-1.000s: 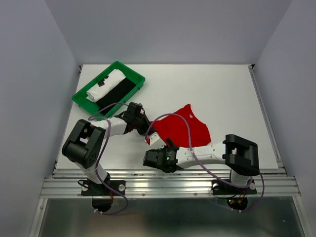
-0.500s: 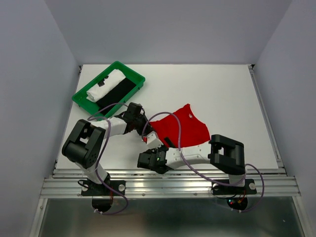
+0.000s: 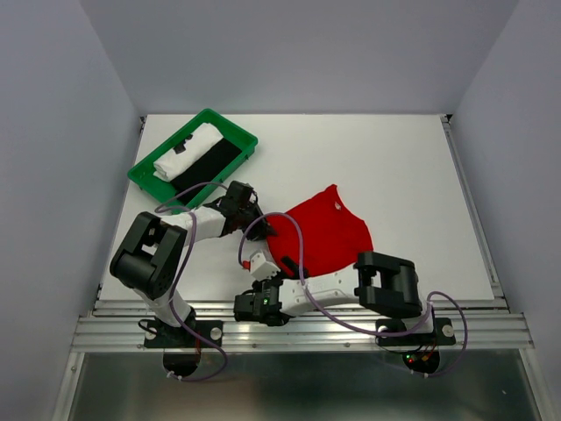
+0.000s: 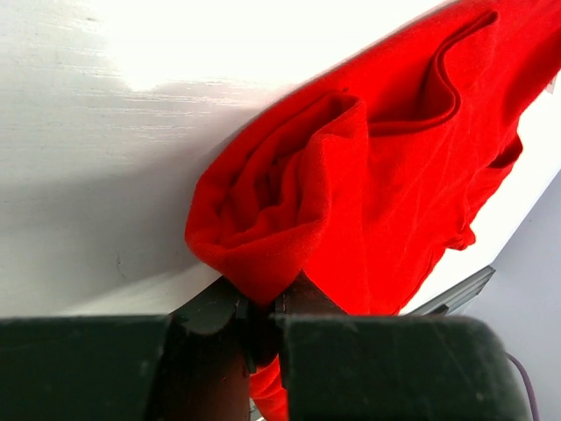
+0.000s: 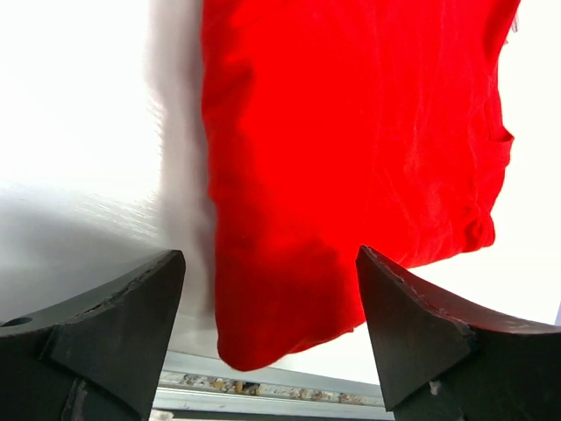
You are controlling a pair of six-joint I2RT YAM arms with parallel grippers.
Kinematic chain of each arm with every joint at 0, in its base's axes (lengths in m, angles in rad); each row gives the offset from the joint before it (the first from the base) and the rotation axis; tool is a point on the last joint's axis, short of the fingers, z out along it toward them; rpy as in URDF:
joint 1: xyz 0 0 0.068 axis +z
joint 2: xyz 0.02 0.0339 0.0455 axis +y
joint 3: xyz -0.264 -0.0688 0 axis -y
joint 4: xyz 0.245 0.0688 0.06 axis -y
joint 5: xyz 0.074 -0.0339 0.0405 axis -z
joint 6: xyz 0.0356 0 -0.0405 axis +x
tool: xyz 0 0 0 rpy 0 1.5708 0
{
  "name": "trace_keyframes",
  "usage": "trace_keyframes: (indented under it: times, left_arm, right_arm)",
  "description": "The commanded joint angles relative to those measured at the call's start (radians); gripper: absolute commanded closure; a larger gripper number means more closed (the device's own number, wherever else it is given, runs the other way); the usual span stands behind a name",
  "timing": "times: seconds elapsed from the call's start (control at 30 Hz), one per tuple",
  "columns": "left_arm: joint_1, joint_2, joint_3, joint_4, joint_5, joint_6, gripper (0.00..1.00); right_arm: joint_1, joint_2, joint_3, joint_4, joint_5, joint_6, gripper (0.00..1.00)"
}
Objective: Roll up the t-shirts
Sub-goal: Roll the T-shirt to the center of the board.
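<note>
The red t-shirt (image 3: 329, 232) lies spread flat in the middle of the table, its left edge bunched into a fold (image 4: 272, 210). My left gripper (image 4: 267, 303) is shut on that fold, at the shirt's left edge (image 3: 263, 230). Near the shirt's front left corner, my right gripper (image 3: 263, 263) stands wide open. Its fingers (image 5: 131, 307) hold nothing, and red cloth (image 5: 351, 158) lies ahead of them. A rolled white t-shirt (image 3: 188, 151) and a black t-shirt (image 3: 209, 165) lie side by side in the green tray.
The green tray (image 3: 140, 175) sits at the back left of the table. A metal rail (image 3: 307, 326) runs along the near edge, just in front of the right arm. Purple cables loop over both arms.
My right arm has swung left along the near edge, and its jaws have opened a little wider. The left gripper has kept its hold on the red fold.
</note>
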State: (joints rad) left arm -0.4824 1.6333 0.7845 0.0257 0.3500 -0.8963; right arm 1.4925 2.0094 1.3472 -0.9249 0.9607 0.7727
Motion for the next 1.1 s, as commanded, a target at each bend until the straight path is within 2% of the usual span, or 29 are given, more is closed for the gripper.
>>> trace_keyframes:
  times: [0.0, 0.13, 0.23, 0.33, 0.37, 0.43, 0.47, 0.57, 0.63, 0.73, 0.77, 0.83, 0.9, 1.07]
  left_arm:
    - [-0.001, -0.033, 0.035, -0.052, -0.028, 0.016, 1.00]
    - [-0.001, -0.038, 0.035, -0.053, -0.028, 0.016, 1.00]
    - [-0.001, -0.039, 0.032, -0.056, -0.031, 0.016, 1.00]
    - [-0.001, -0.044, 0.024, -0.056, -0.032, 0.016, 1.00]
    - [-0.001, -0.047, 0.019, -0.056, -0.034, 0.016, 1.00]
    - [-0.001, -0.053, 0.015, -0.055, -0.034, 0.016, 1.00]
    - [-0.001, -0.061, 0.012, -0.055, -0.037, 0.019, 1.00]
    - [-0.001, -0.076, 0.012, -0.053, -0.037, 0.030, 0.99]
    - [-0.001, -0.084, 0.015, -0.058, -0.037, 0.037, 0.91]
    - [0.004, -0.101, 0.027, -0.078, -0.040, 0.060, 0.72]
    - [0.005, -0.110, 0.036, -0.092, -0.042, 0.072, 0.59]
    - [0.008, -0.121, 0.048, -0.108, -0.045, 0.088, 0.49]
    - [0.016, -0.139, 0.070, -0.141, -0.051, 0.112, 0.42]
    - [0.031, -0.193, 0.117, -0.185, -0.060, 0.151, 0.41]
  right_arm:
    - [0.000, 0.026, 0.018, -0.034, 0.053, 0.043, 0.19]
    - [0.000, 0.038, -0.023, 0.012, 0.050, 0.040, 0.27]
    - [-0.009, 0.049, -0.052, 0.020, 0.053, 0.062, 0.36]
    - [-0.034, 0.042, -0.077, 0.050, 0.052, 0.073, 0.51]
    - [-0.034, 0.026, -0.082, 0.060, 0.049, 0.073, 0.62]
    - [-0.043, 0.009, -0.089, 0.087, 0.047, 0.062, 0.73]
    - [-0.043, -0.012, -0.092, 0.104, 0.044, 0.048, 0.84]
    - [-0.043, -0.078, -0.123, 0.201, 0.001, -0.018, 0.99]
    - [-0.043, -0.122, -0.166, 0.289, -0.054, -0.059, 0.99]
    - [-0.052, -0.210, -0.212, 0.377, -0.141, -0.093, 0.99]
    - [-0.061, -0.245, -0.235, 0.388, -0.180, -0.090, 0.99]
    - [-0.061, -0.277, -0.259, 0.431, -0.220, -0.096, 0.99]
    - [-0.072, -0.311, -0.301, 0.466, -0.296, -0.104, 0.99]
    - [-0.115, -0.445, -0.391, 0.584, -0.459, -0.109, 0.99]
